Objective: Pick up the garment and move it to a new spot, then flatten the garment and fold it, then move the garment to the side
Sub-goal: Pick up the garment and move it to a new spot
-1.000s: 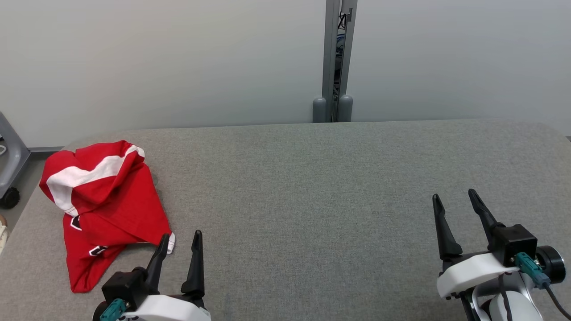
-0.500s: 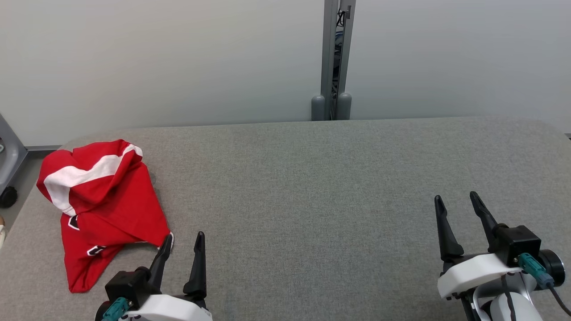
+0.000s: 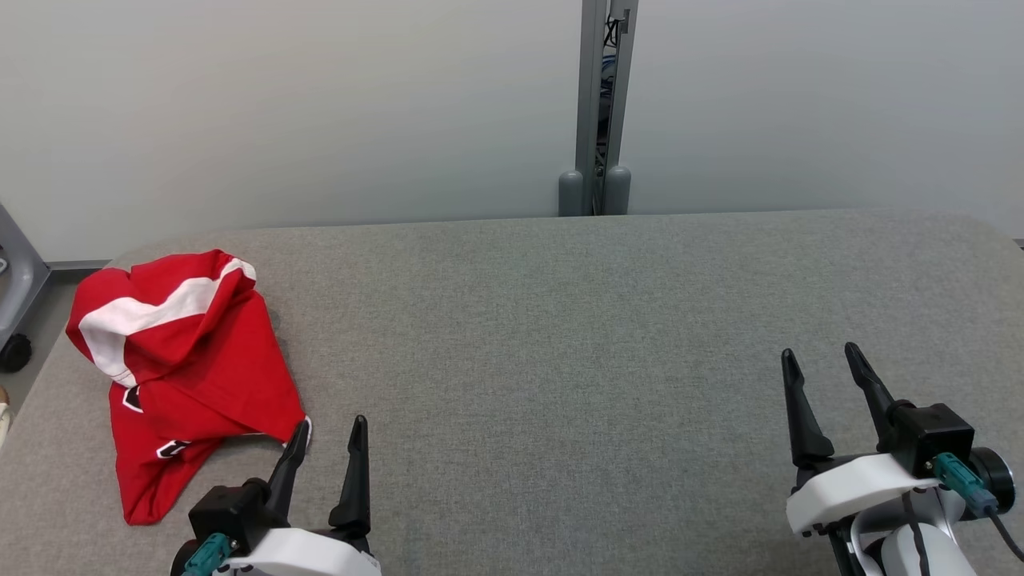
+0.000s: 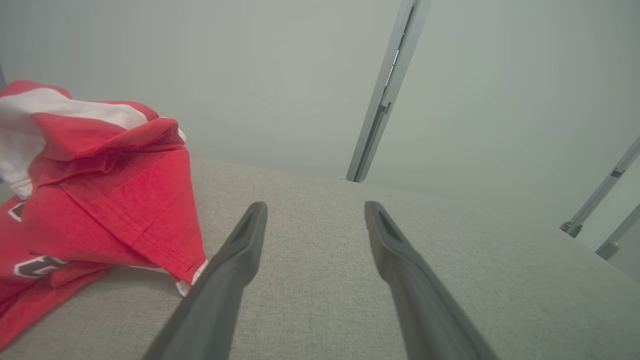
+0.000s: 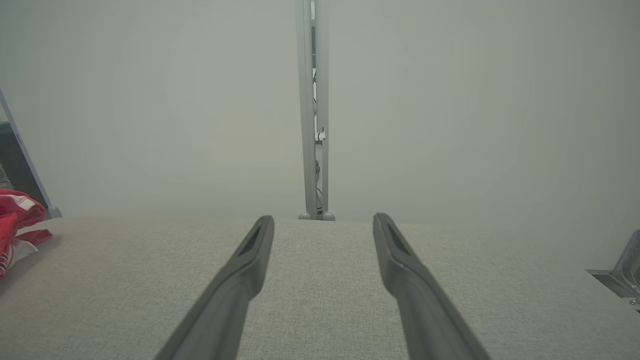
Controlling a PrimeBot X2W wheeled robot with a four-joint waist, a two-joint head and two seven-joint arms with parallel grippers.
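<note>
The garment [image 3: 184, 368] is a red shirt with a white stripe, lying crumpled at the left end of the grey table [image 3: 560, 336]. My left gripper [image 3: 330, 424] stands open near the front edge, just right of the shirt's lower corner, holding nothing. In the left wrist view the garment [image 4: 100, 200] bulks up left of the left gripper [image 4: 314, 210], its hem beside the left finger. My right gripper [image 3: 820, 356] is open at the front right, far from the shirt. From the right wrist the right gripper [image 5: 322, 220] points over bare cloth, the garment [image 5: 17, 225] at the far left edge.
A grey wall with a metal post [image 3: 596, 104] runs behind the table. A grey stand with a caster wheel [image 3: 16, 352] sits on the floor past the table's left end. The table's padded top stretches wide between the two grippers.
The picture shifted slightly left a second ago as the camera moved; since half a second ago almost nothing differs. Both grippers stay open and the garment lies as before.
</note>
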